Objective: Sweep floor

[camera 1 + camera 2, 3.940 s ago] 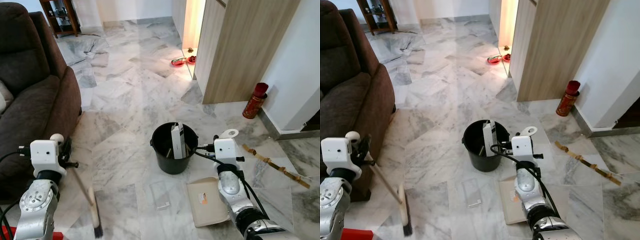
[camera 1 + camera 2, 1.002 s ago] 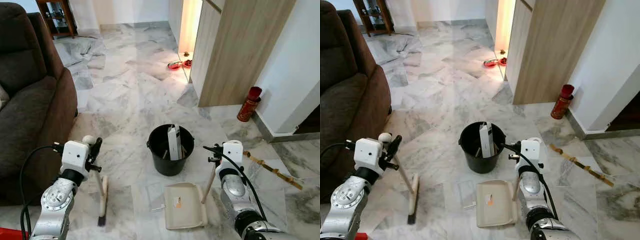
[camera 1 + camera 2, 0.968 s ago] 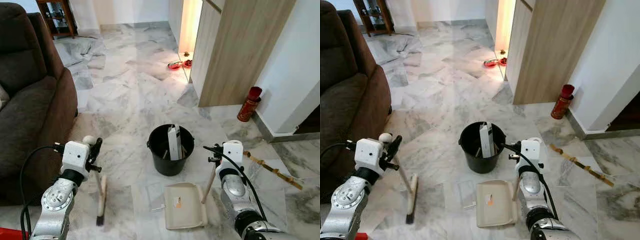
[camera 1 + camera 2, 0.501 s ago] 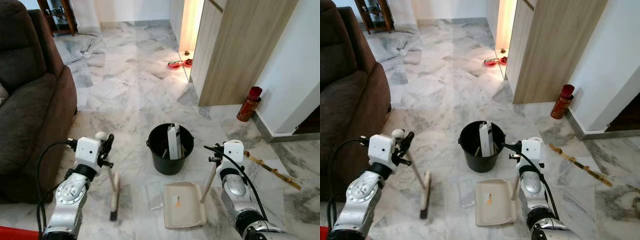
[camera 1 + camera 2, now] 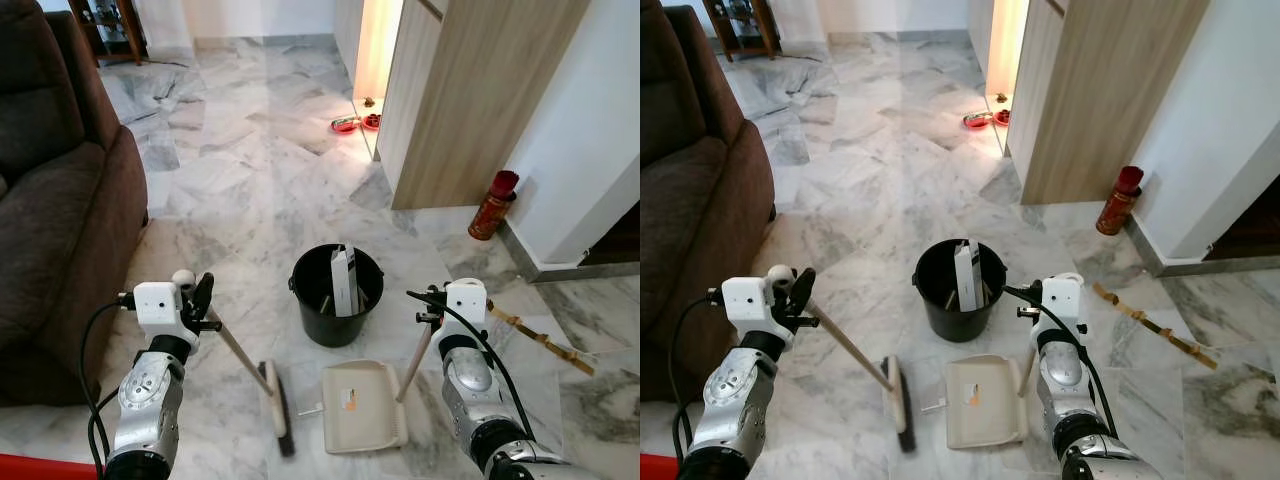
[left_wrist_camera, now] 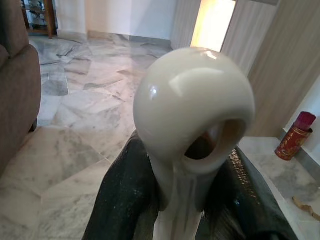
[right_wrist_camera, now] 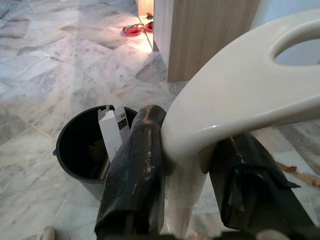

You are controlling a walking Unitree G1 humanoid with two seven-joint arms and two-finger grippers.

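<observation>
My left gripper point(image 5: 203, 302) is shut on the top of a cream broom handle point(image 5: 238, 350), whose loop end point(image 6: 192, 115) sits between the black fingers point(image 6: 125, 200). The broom head point(image 5: 278, 408) rests on the marble floor just left of a cream dustpan point(image 5: 362, 420). A small pale scrap point(image 5: 310, 408) lies between them at the pan's left edge. My right gripper point(image 5: 430, 305) is shut on the dustpan's upright handle point(image 7: 235, 95). A black bucket point(image 5: 337, 295) holding a white carton stands just beyond the pan.
A brown sofa point(image 5: 50, 200) fills the left side. A wooden cabinet point(image 5: 470, 100) and a white wall stand at the right, with a red canister point(image 5: 492, 205) at the wall's foot. Brown scraps point(image 5: 540, 340) trail across the floor at right. Red bowls point(image 5: 350, 125) sit far back.
The broom head has swept right across the floor, from well left of the dustpan to right beside it. The dustpan has turned and shifted left, and the right gripper has moved only a little.
</observation>
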